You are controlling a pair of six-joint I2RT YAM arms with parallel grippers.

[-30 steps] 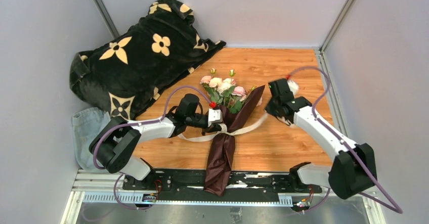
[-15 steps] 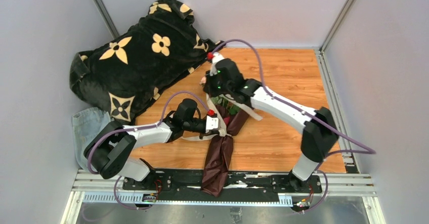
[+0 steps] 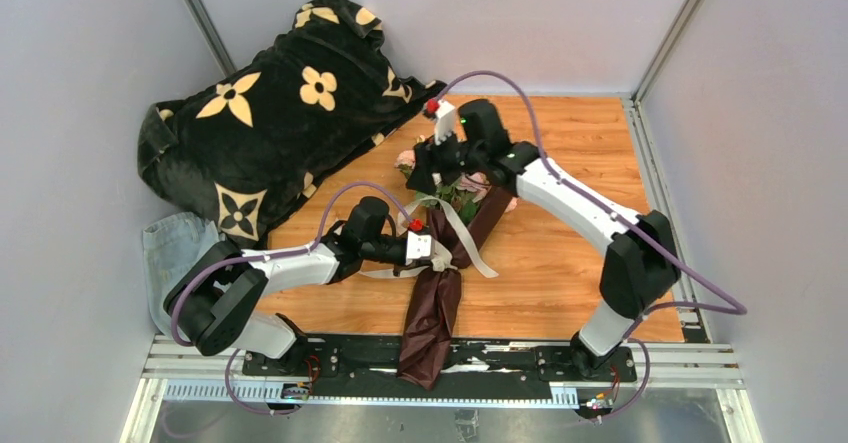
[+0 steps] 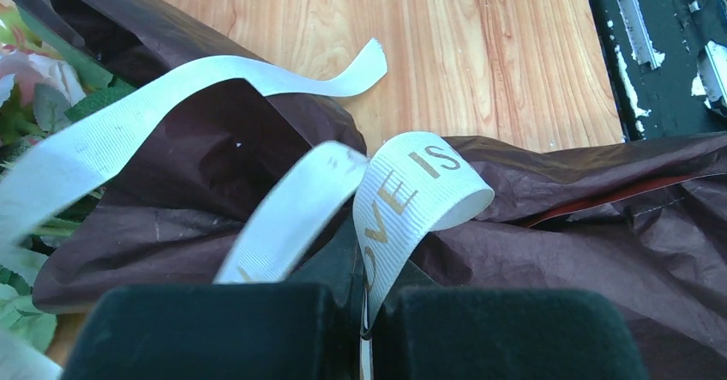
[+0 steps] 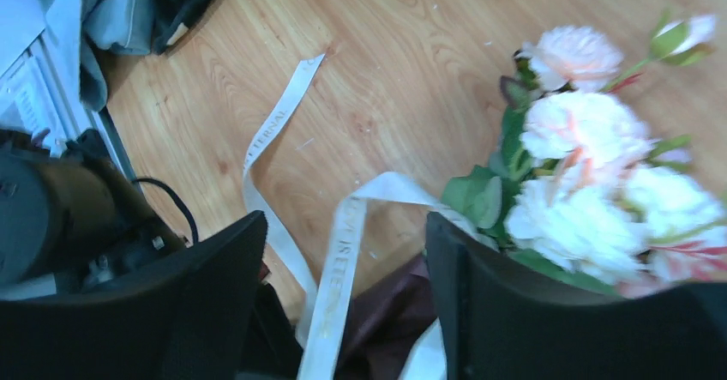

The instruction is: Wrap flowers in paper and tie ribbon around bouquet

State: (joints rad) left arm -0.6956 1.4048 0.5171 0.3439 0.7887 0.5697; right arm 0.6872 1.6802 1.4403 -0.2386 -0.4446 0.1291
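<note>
The bouquet lies on the wooden table: pink and cream flowers [image 3: 447, 175] bundled in a long maroon paper [image 3: 436, 308] cone. A cream ribbon [image 3: 468, 238] crosses the cone's neck, its loose tail trailing to the right. My left gripper [image 3: 438, 254] is shut on the ribbon [image 4: 403, 190] beside the paper [image 4: 557, 243]; the strip is pinched at my left gripper [image 4: 364, 303]. My right gripper [image 3: 424, 170] hovers over the flowers [image 5: 583, 183] with its jaws wide apart. At my right gripper [image 5: 345, 226] the ribbon [image 5: 339, 268] runs loose, untouched by either finger.
A black flower-patterned blanket [image 3: 270, 113] is heaped at the back left, with a blue denim cloth [image 3: 175, 253] at the left edge. A black rail [image 3: 520, 358] runs along the near edge under the cone's tail. Grey walls close in all round.
My right arm swung from the right side across to the flower heads, carrying the ribbon over the bouquet, then opened and let it go. My left gripper kept its hold.
</note>
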